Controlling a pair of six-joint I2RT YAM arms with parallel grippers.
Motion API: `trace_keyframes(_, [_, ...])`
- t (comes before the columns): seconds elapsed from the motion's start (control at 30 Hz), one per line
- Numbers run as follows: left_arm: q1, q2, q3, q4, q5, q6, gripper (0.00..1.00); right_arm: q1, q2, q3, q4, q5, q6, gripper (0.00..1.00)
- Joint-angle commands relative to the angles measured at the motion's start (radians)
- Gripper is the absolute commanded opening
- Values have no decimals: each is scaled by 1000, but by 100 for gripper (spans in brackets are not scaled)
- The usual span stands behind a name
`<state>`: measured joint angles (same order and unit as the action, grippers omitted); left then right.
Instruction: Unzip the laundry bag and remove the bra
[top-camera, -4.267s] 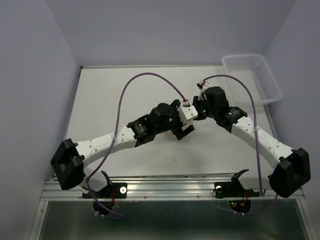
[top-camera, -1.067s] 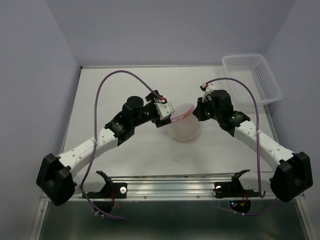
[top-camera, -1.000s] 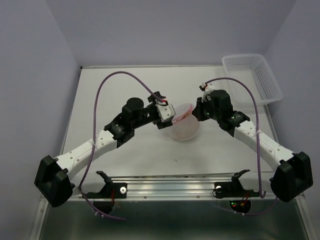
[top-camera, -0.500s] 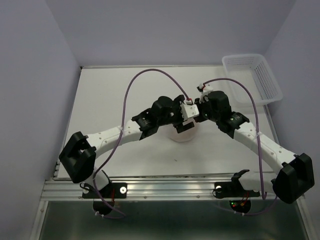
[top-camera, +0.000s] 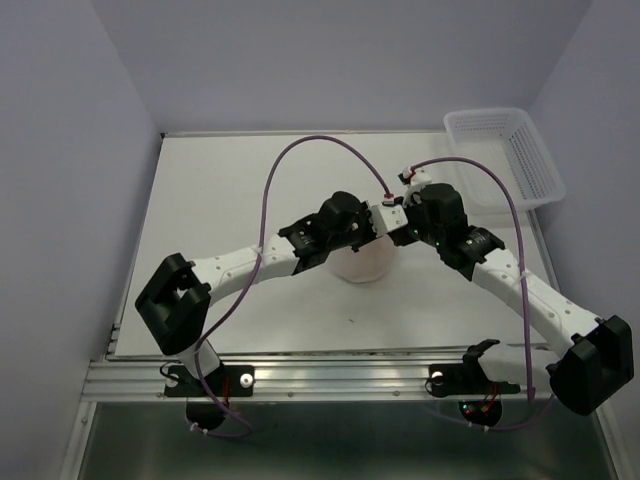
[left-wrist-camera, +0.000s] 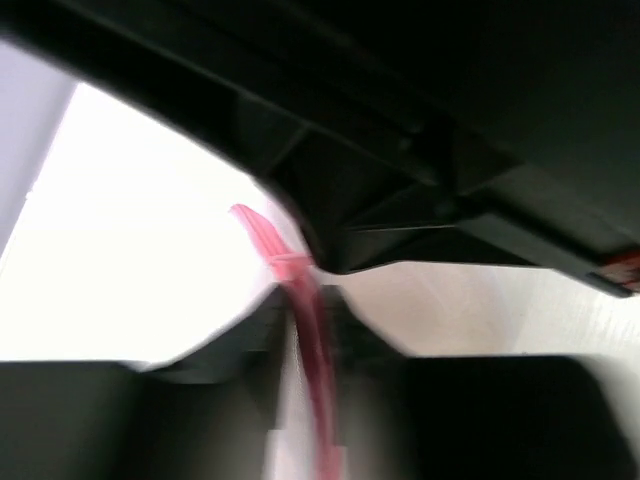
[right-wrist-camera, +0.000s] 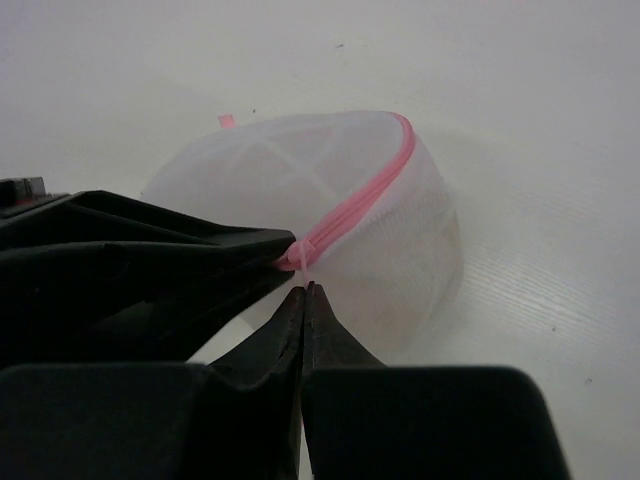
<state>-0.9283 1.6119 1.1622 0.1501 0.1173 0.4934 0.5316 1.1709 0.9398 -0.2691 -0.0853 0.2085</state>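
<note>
The laundry bag (right-wrist-camera: 380, 240), a round white mesh pouch with a pink zipper rim (right-wrist-camera: 365, 195), sits on the table (top-camera: 250, 190) between both arms, also seen from above as the laundry bag (top-camera: 362, 265). My right gripper (right-wrist-camera: 305, 290) is shut on the thin pink zipper pull at the bag's near side. My left gripper (left-wrist-camera: 305, 320) reaches in from the left; its black fingers (right-wrist-camera: 200, 250) pinch the pink rim beside the slider. In the blurred left wrist view the pink rim (left-wrist-camera: 312, 340) runs between the jaws. From above, the left gripper (top-camera: 388, 218) and right gripper (top-camera: 405, 232) meet over the bag. The bra is hidden.
A white lattice plastic basket (top-camera: 505, 150) stands at the back right corner. Purple cables (top-camera: 300, 150) arch over both arms. The metal rail (top-camera: 320, 375) runs along the near edge.
My left arm swung right from beside the bag to over it, and its jaws closed from wide open onto the pink rim. The right gripper stayed shut at the zipper.
</note>
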Motion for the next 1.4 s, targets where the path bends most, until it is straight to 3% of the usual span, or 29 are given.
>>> trace_keyframes(0.0, [-3, -9, 47, -12, -45, 17, 9, 8, -39, 14, 48, 48, -1, 1])
trace_keyframes(0.03, [-1, -9, 51, -12, -44, 23, 0, 8, -36, 14, 48, 59, -1, 1])
trace_keyframes(0.13, [-1, -14, 51, -12, -41, 34, 0, 8, -24, 14, 50, 82, 3, 1])
trace_keyframes(0.37, [-3, -38, 25, -44, 10, 108, 0, 8, 35, 68, 34, 324, -6, 1])
trace_keyframes(0.5, [-3, -82, -4, -58, 27, 168, 0, -2, 58, 82, 27, 341, -26, 1])
trace_keyframes(0.63, [-3, -159, -62, -63, 135, 249, 0, -35, 87, 77, 27, 338, -44, 1])
trace_keyframes(0.73, [-3, -222, -120, -57, 199, 315, 0, -105, 105, 76, 33, 293, -66, 1])
trace_keyframes(0.9, [0, -260, -154, -24, 298, 428, 0, -146, 102, 11, 162, 63, -233, 1])
trace_keyframes(1.03, [5, -244, -104, -133, 355, 546, 0, -189, 108, -21, 231, -65, -308, 1])
trace_keyframes(1.17, [16, -227, -58, -303, 395, 639, 0, -225, 115, -59, 306, -123, -337, 1])
trace_keyframes(1.37, [23, -211, -56, -273, 345, 614, 0, -234, 108, -50, 311, -117, -313, 1])
